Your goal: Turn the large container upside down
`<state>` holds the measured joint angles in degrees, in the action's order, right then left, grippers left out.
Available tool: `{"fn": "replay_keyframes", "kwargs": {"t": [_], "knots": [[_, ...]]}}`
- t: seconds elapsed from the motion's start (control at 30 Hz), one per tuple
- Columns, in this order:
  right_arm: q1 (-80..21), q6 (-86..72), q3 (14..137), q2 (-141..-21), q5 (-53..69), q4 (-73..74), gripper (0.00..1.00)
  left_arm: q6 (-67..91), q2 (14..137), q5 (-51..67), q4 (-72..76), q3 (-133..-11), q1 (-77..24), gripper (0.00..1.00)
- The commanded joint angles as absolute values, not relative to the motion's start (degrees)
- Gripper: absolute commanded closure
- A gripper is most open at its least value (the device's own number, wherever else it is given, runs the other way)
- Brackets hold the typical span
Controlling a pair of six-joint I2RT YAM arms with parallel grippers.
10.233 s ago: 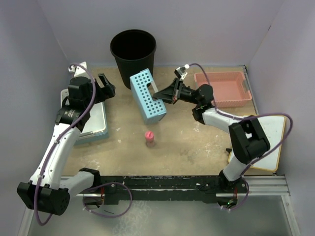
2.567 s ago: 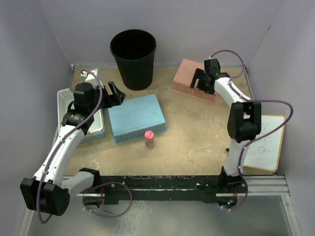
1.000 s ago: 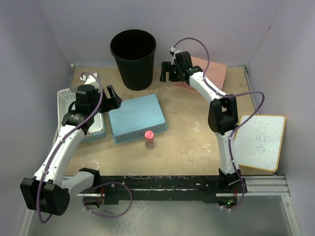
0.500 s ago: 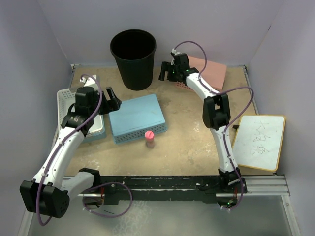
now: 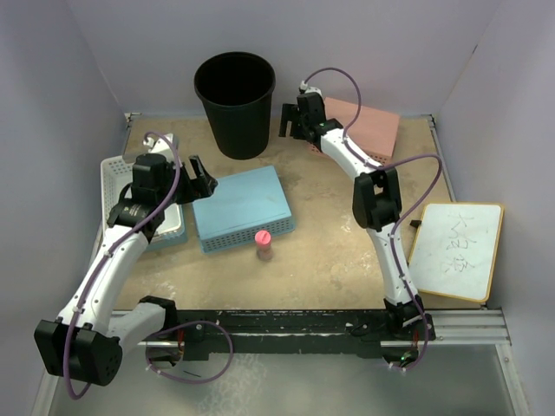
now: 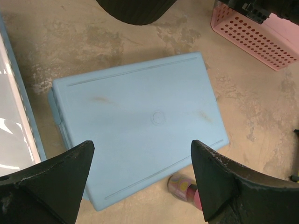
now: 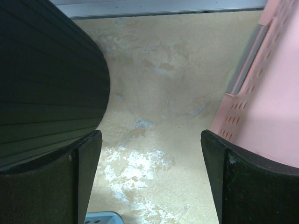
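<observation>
At the back of the table (image 5: 329, 234), left of centre: large container (image 5: 234, 104) standing upright, mouth to the ceiling, close to the rear wall, not yet turned over.
Right claw (image 5: 287, 123): jaws spread wide, nothing between them, stretched right out to the container's right flank. Its own camera shows the ribbed black wall hard by the left finger; touching or just shy, I can't tell.
Why it sits there: looks to me like it's lining up on the side wall or rim for a grip or a tip.
Left claw (image 5: 201, 173): jaws wide as well, empty, hovering over the near-left end of the blue basket (image 5: 241, 208), well short of the container.
Blue basket: lying bottom-up and flat in mid-table, in front of the container.
Pink basket (image 5: 368, 121): bottom-up too, just right of the right claw, leaving a narrow lane of bare table beside the container.
Small pink-capped bottle (image 5: 263, 243): upright at the blue basket's near edge.
White basket (image 5: 117, 173): far left, under the left arm.
Watch for: a tall tapered bin held by one side could swing or roll towards the baskets.
</observation>
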<state>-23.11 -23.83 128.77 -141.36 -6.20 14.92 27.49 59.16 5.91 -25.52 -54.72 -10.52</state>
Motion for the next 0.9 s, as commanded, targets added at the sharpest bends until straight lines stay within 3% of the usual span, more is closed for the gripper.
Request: {"fn": "replay_keyframes", "kwargs": {"t": [0.0,0.23,0.67,0.87], "knots": [[-23.55,-25.65,129.65,-138.15,-14.73,15.72,0.12,27.40,58.50,10.04,-26.18,-55.48,-10.33,0.18],[-23.51,-27.05,126.44,-137.20,-15.27,16.97,0.12,26.49,59.83,12.29,-27.32,-56.22,-10.36,0.18],[-23.03,-27.44,112.22,-128.35,-31.79,12.69,0.12,25.10,60.55,12.52,-27.93,-56.52,-10.37,0.18],[-23.07,-22.13,110.97,-124.72,-24.34,12.57,0.12,27.09,58.39,-0.50,-31.24,-56.92,-10.36,0.18]]}}
